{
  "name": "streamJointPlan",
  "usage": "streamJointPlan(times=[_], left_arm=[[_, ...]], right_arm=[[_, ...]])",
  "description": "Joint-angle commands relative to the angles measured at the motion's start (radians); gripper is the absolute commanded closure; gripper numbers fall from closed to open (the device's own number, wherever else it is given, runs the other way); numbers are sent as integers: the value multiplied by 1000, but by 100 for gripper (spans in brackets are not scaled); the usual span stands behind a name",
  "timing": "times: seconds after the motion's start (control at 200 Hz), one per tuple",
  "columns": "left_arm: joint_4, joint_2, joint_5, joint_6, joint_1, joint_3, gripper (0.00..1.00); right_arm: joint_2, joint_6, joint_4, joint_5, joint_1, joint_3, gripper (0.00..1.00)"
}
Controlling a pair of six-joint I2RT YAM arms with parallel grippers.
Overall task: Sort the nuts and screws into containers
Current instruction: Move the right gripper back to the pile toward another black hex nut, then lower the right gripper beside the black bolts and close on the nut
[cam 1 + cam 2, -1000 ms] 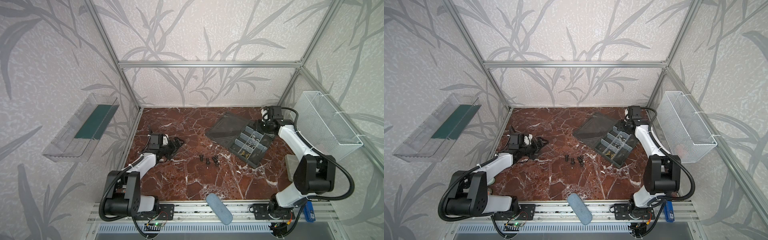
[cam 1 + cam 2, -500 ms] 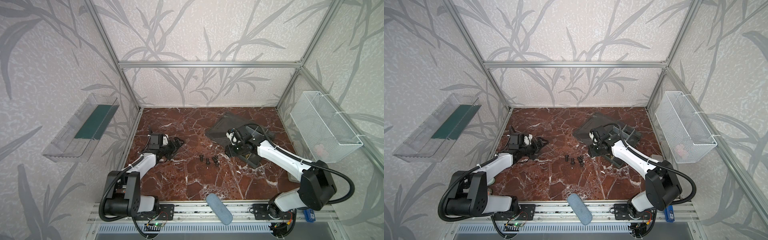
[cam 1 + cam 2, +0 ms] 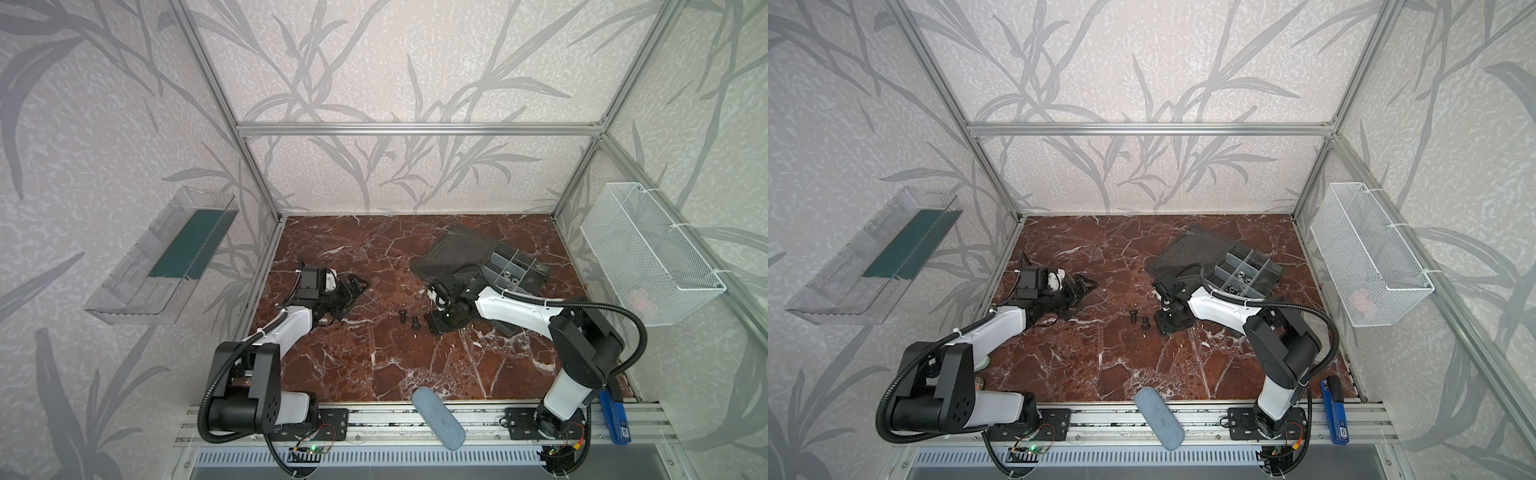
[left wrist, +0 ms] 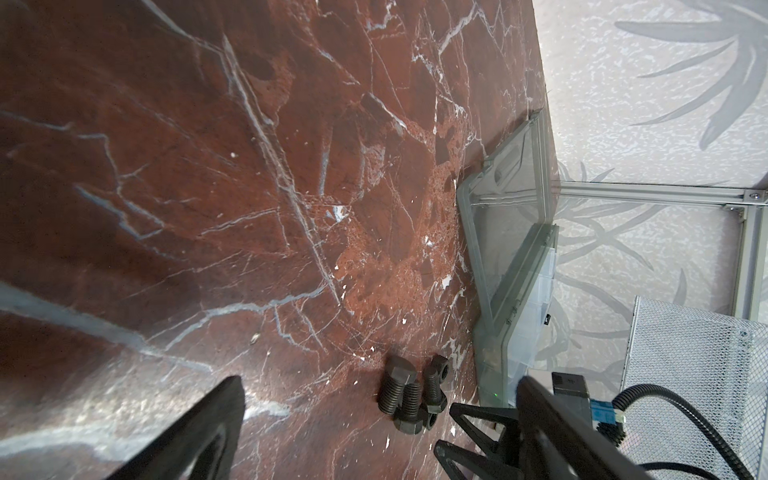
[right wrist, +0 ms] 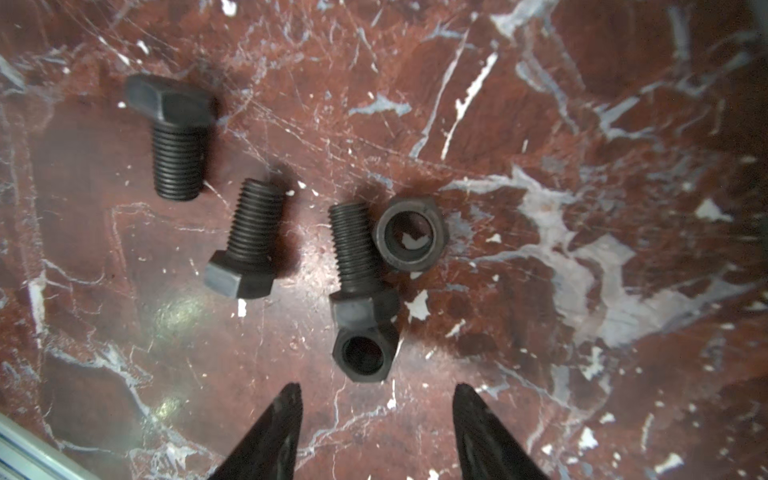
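Right gripper [image 5: 376, 388] over mid-table cluster, jaws apart, empty. Nearest nut [image 5: 363, 353] touches head of screw [image 5: 355, 253]. Second nut [image 5: 411, 239] beside its shaft. Best, likely: centre tips on nearest nut alone, lower to table [image 5: 582, 124], close slowly, lift straight. Containers [image 3: 515, 270] toward far right corner, lid open. Left gripper [image 3: 354, 289] near left edge, jaws apart.

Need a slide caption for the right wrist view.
Three black hex bolts and two black nuts lie on the red marble table, just ahead of the open right gripper.
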Motion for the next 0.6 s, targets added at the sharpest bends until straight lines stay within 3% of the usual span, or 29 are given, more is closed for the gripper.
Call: streamJointPlan(times=[0.0, 0.295, 0.595], left_arm=[[-13, -20, -6, 1, 3, -6, 1], [5, -3, 2, 0, 4, -5, 1], [19, 10, 9, -2, 4, -9, 0]], right_arm=[[26, 21, 8, 17, 5, 25, 41], [104, 40, -18, 75, 51, 91, 43], [194, 55, -140, 209, 113, 190, 46]])
